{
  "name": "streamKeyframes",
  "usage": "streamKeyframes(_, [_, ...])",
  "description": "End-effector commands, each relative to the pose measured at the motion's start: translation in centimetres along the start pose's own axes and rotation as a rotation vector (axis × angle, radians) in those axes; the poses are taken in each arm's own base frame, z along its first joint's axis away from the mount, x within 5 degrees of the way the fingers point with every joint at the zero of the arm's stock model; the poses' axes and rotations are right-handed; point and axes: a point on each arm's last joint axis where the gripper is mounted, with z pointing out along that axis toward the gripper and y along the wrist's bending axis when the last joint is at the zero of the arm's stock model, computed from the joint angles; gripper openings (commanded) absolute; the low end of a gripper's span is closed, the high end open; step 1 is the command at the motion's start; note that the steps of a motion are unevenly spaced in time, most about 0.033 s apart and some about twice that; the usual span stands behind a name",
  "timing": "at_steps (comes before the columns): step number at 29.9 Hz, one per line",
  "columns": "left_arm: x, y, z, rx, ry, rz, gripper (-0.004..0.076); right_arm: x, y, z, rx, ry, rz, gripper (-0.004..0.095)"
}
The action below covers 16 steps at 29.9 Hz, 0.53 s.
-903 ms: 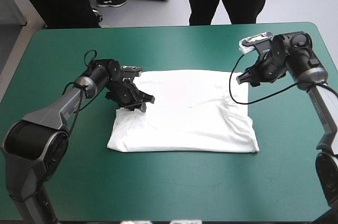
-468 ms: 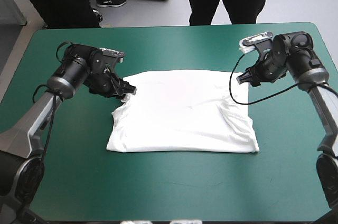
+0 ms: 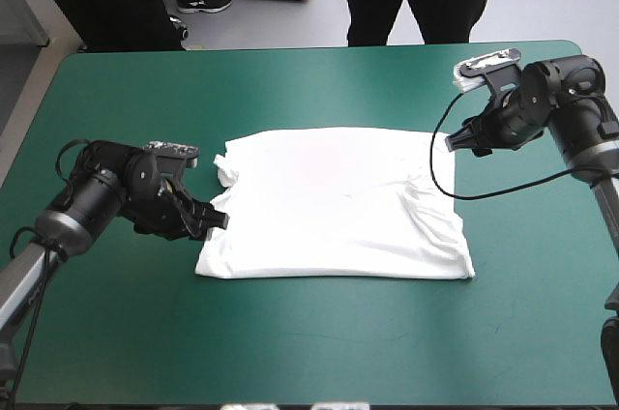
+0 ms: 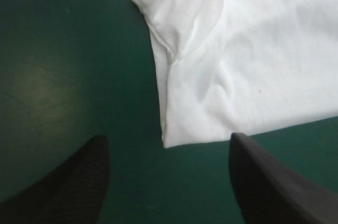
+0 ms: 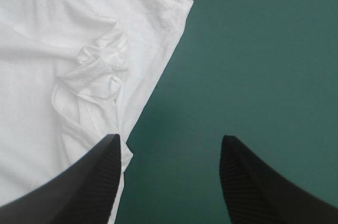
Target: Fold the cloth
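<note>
T-shirt (image 3: 338, 207): soft white fabric, flat rectangular bundle, rumpled at both side edges, on the teal-green cover (image 3: 290, 333). Left gripper (image 3: 211, 219) and right gripper (image 3: 459, 143) flank it, fingers apart.

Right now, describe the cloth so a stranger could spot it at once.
Start from the teal-green table; at its middle lies the white T-shirt, spread flat between the open left pincer and the open right pincer. It is the only white thing there, roughly rectangular, rumpled along both side edges.
</note>
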Motion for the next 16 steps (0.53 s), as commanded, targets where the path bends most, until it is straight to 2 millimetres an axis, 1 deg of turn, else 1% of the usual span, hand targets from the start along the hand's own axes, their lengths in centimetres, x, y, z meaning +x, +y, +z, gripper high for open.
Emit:
streamKeyframes(1, [1.1, 0.0, 0.5, 0.021, -0.073, -0.047, 0.0472, -0.1, -0.5, -2.8, 0.035, -0.099, 0.014, 0.0523])
streamKeyframes(4, [2.3, 0.2, 2.7, 0.017, -0.056, -0.066, 0.0472, 0.0, -0.5, -3.0, 0.037, -0.098, 0.015, 0.0522])
streamKeyframes(7, [2.8, 0.5, 4.0, 0.009, -0.081, -0.107, 0.0472, 0.1, -0.5, -3.0, 0.039, -0.097, 0.014, 0.0523])
streamKeyframes(11, [2.7, 0.6, 5.6, 0.000, -0.077, -0.129, 0.0469, 0.1, -0.5, -3.0, 0.039, -0.095, 0.014, 0.0523])
streamKeyframes(16, [2.4, 0.6, 7.8, -0.003, -0.023, -0.140, 0.0433, 0.1, -0.5, -3.0, 0.039, -0.095, 0.014, 0.0522])
